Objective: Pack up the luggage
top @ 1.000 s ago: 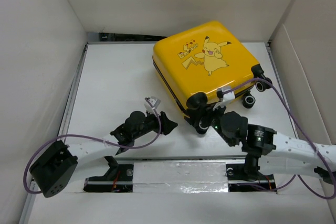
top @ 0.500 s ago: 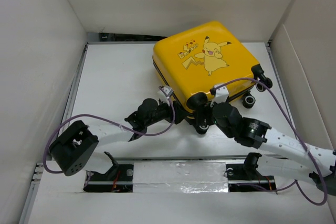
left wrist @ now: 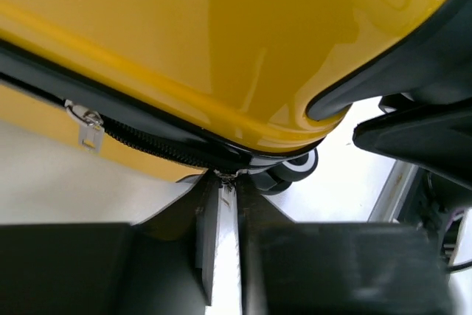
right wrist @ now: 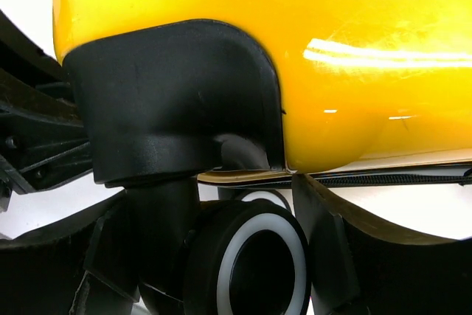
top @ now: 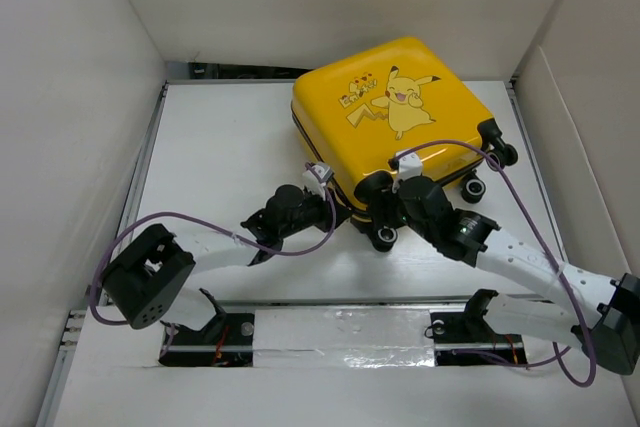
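At near corner of luggage (top: pixel 395 117): pinches zip pull (left wrist: pixel 225 178) in near-shut left jaws, seam running leftward; straddles wheel (right wrist: pixel 254 267) with right jaws wide.

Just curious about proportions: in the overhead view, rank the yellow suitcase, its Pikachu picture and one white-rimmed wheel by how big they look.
1. The luggage, largest.
2. The Pikachu picture.
3. The wheel, clearly smallest.

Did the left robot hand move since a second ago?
Yes. The left gripper went forward and to the right, away from the taped strip, up to the zipper edge of the luggage.
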Controlling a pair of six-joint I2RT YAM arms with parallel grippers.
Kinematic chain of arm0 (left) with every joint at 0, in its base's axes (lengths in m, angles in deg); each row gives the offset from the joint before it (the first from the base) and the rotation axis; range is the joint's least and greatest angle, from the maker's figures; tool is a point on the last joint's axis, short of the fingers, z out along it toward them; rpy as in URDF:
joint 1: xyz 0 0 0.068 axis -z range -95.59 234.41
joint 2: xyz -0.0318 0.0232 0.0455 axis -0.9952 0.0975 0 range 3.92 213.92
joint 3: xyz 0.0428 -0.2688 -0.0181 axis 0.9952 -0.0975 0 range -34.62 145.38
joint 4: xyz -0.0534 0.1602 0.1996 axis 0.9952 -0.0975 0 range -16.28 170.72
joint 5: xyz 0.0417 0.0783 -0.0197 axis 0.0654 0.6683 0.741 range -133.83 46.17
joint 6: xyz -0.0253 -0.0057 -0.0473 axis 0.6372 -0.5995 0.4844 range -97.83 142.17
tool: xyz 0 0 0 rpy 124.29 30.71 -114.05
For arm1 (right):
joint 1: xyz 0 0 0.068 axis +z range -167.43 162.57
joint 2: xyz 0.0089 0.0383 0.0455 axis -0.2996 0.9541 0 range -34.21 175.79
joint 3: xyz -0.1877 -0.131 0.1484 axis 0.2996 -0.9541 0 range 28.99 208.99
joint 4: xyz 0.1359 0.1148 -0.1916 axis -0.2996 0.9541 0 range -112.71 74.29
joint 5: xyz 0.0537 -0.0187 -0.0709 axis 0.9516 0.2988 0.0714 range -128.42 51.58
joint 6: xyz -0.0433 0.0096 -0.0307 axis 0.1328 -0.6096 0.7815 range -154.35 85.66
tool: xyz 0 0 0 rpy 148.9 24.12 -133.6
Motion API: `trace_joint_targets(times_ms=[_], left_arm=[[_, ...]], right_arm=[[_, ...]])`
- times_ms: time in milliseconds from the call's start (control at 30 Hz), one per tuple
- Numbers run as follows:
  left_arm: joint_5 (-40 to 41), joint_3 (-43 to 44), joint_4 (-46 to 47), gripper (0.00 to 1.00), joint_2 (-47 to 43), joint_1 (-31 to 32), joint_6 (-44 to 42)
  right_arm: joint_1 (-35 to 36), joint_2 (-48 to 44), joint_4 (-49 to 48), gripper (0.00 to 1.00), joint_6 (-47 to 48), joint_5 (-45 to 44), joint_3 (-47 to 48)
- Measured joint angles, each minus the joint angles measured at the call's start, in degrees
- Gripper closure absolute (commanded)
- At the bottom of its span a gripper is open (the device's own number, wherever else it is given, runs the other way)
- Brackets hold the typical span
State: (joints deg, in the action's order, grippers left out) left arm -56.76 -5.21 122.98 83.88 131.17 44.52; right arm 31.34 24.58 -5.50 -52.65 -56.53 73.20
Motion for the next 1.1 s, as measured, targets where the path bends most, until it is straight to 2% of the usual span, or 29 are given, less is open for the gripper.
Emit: trace_joint_targets(times_ms=[67,100,367,600,867,900,967,1000,1100], left_arm=[[1.0,0.5,-0.4,1.0,0.2,0.0,-0.2],[1.5,0.8,-0.9,1.0,0.2,0.0,-0.3],[10.3,2.9,-7.9,1.0,-1.8,1.8,-0.5],[24.7,6.2,-14.6,1.0,-1.7,1.6,-0.7],[24.4,7.8,-16.5,0.98,-0.8,-0.5,1.9],[24.3,8.2,-16.9,0.86,-0.6,-1.0,2.3],[24.9,8.4,-17.9,0.56,-0.5,-2.9,3.0],[25.3,8.3,-18.2,0.33,-0.6,-4.2,3.2],[29.8,5.7,-18.0,0.15,-3.8,-8.3,4.7]], right_arm=[[-0.4,0.6,-0.8,0.84,0.3,0.5,0.1],[-0.7,0.8,-1.3,1.0,0.4,0.6,0.1],[-2.4,-1.9,-6.0,1.0,0.8,3.1,-3.3],[-2.9,-4.1,-8.7,1.0,1.6,5.2,-5.7],[-2.7,-5.6,-7.7,1.0,2.1,7.1,-6.1],[-2.2,-6.0,-7.7,1.0,2.1,7.5,-6.3],[-1.0,-6.2,-7.7,1.0,2.3,7.9,-6.4],[-0.2,-6.2,-7.7,1.0,2.4,7.8,-6.4],[2.6,-5.1,-8.5,1.0,2.6,5.8,-6.3]])
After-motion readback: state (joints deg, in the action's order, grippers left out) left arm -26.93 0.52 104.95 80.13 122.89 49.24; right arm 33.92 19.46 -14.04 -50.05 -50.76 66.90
